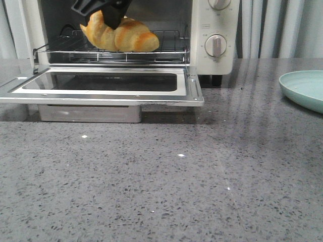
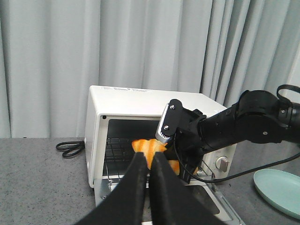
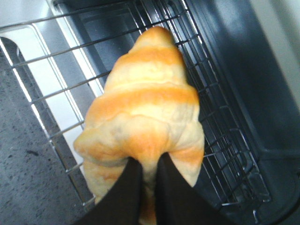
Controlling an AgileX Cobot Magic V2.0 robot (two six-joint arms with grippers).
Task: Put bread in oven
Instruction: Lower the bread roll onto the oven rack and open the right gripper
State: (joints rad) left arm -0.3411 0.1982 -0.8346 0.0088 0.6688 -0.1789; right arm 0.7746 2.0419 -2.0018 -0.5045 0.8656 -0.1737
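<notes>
oven top cropped, plate cut off

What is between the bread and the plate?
In the front view, the oven's knob panel stands between the bread and the green plate, followed by bare grey counter.

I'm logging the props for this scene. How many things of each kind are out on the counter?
Bread: 1
Oven: 1
Plate, pale green: 1
Coiled black cable: 1
Total: 4
</notes>
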